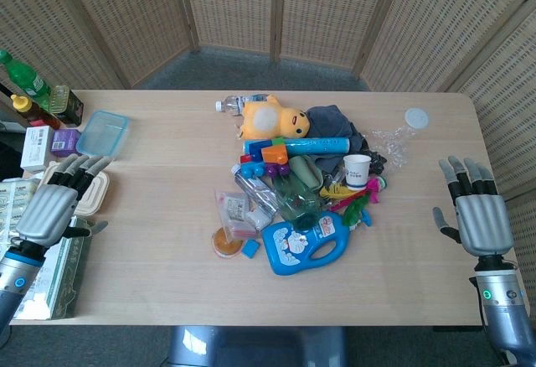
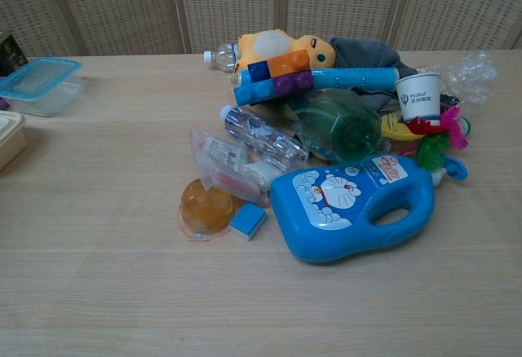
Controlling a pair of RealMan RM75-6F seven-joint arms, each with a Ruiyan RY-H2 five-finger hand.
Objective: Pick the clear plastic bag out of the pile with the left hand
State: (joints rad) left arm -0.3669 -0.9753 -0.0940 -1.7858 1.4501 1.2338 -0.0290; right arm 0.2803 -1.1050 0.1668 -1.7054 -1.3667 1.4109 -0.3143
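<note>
Your left hand (image 1: 52, 208) hovers at the left edge of the table (image 1: 151, 250), fingers extended, apart and holding nothing; your right hand (image 1: 479, 216) mirrors it at the right edge, likewise released and empty. Both stand well apart from the pile, and neither appears in the chest view. The clear plastic bag (image 1: 236, 209) lies on the pile's left flank, the side nearest your left hand, which judging by position is why the task assigns that hand. The bag holds small packets and rests flat on the table, with a clear water bottle (image 2: 263, 134) just behind it and touching or overlapping its far edge; which of the two lies on top cannot be told. An orange jelly cup (image 2: 205, 207) and a small blue block (image 2: 248, 220) sit just in front of it, and the blue detergent jug (image 2: 351, 204) lies to its right. Note the crinkled clear wrap (image 1: 394, 142) on the pile's far right side; do not confuse it with the target. Expect thin film to slip and sag, so approach from the open left side, where no object blocks the fingers
</note>
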